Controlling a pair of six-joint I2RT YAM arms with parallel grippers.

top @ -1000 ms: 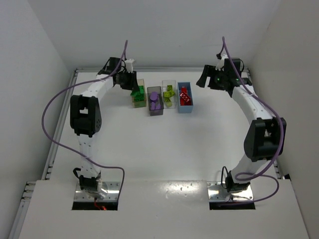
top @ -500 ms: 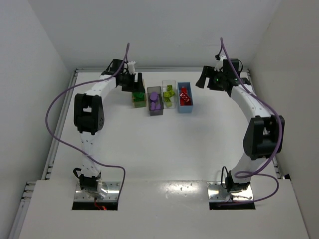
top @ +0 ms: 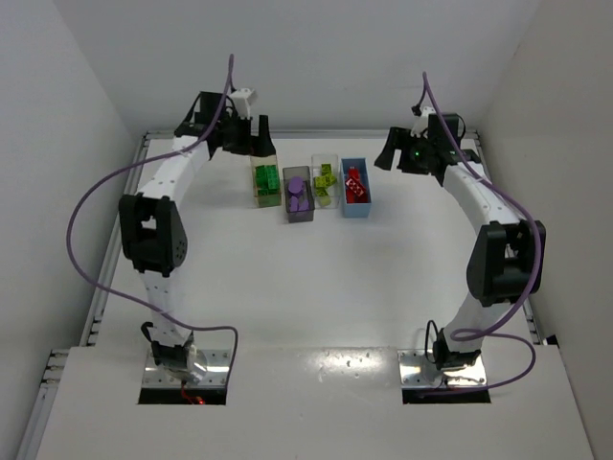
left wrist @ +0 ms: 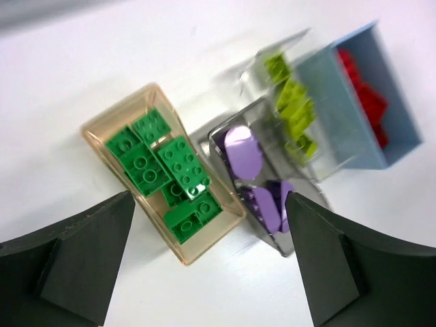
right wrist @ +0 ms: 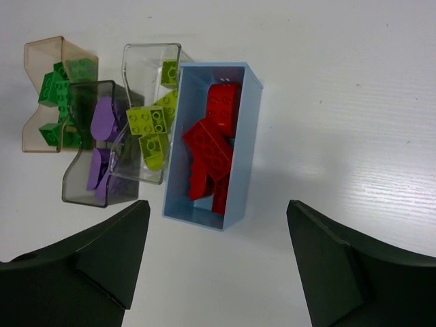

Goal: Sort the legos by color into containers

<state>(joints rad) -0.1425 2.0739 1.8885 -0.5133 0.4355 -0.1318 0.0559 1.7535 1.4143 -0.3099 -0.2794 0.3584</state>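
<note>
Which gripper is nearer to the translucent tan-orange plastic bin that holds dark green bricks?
Left. The left gripper hangs by the far end of the tan-orange bin; the right gripper is off past the light blue bin.

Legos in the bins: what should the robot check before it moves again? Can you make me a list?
1. Dark green legos only in the tan bin: ok.
2. Purple legos only in the grey bin: ok.
3. Lime legos only in the clear bin: ok.
4. Red legos only in the blue bin: ok.
5. No lego seen outside the bins: ok.
6. Left jaws and right jaws open, holding nothing: ok.
</note>
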